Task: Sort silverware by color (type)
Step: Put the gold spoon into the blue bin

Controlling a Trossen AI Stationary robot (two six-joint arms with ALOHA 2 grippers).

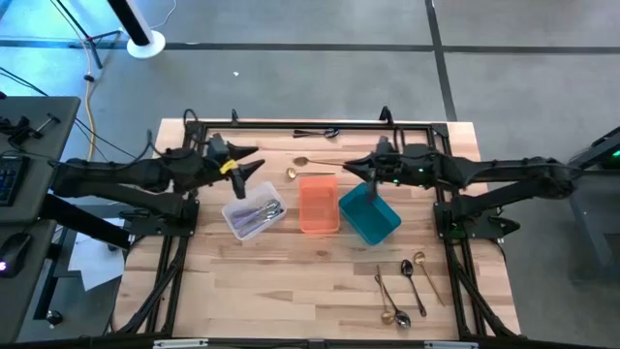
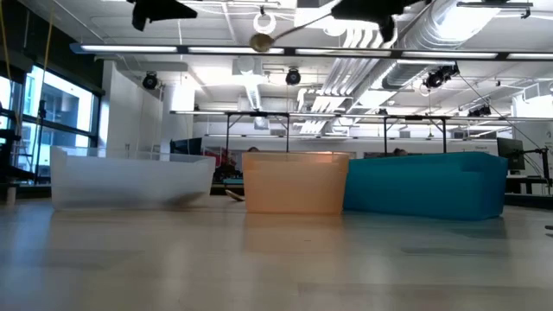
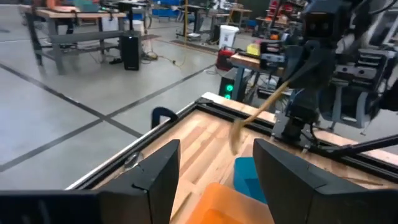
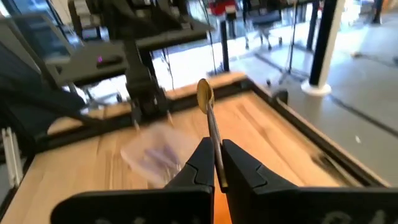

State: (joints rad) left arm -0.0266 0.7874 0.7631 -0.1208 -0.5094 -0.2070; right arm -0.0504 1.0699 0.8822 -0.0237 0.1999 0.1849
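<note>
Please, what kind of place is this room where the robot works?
Probably a robotics lab or workshop in an industrial hall. The low view shows exposed ceiling ducts and strip lights; the left wrist view shows workbenches on a bare concrete floor; the wooden table carries sorting bins.

Three bins (image 1: 319, 206) crowd table centre, open wood in front, spoons (image 1: 405, 288) front right

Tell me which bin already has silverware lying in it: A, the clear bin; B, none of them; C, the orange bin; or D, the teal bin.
A: in the high view the clear bin holds several silver pieces, while the orange bin and the teal bin show nothing inside.
</note>
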